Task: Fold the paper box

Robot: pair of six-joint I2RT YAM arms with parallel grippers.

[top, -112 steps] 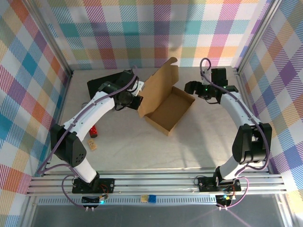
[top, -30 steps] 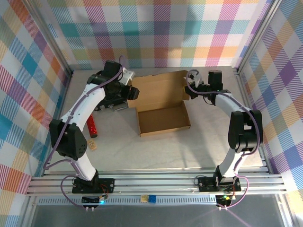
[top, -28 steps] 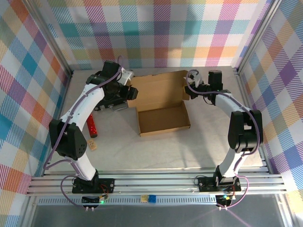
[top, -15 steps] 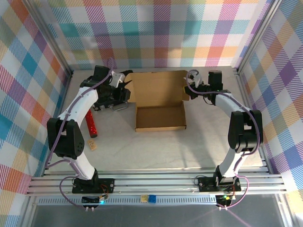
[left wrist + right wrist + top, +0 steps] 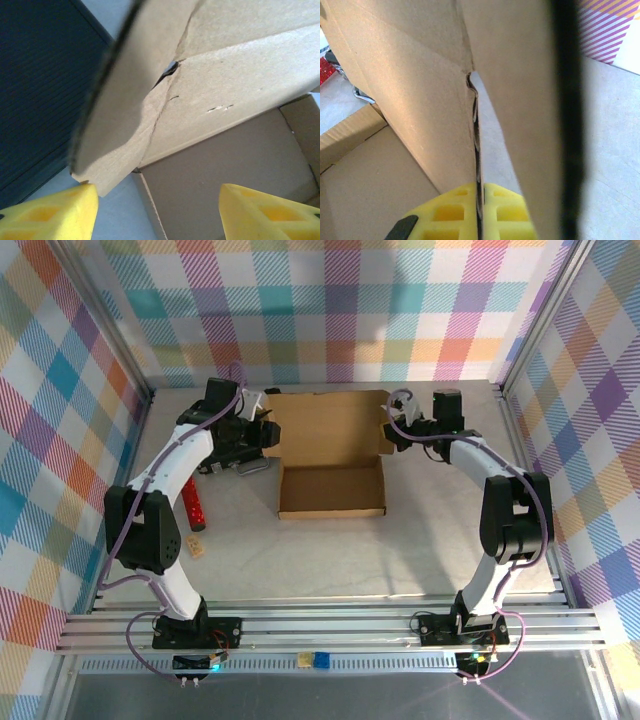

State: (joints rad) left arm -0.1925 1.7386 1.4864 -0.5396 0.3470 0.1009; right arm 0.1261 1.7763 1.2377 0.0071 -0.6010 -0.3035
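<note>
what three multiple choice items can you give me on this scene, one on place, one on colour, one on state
1. Where does the red cylinder lie from the paper box?
A inside it
B on the left arm's side
C on the right arm's side

2. What colour are the end effector fingers?
A blue
B white
C yellow

3. What is the right end effector doing?
A clamping a box flap
B hanging open over the table
C holding the cylinder

Answers: B, the top view shows it left of the box and apart from it; C, both wrist views show yellow fingers; A, the right wrist view shows its fingers closed on cardboard.
</note>
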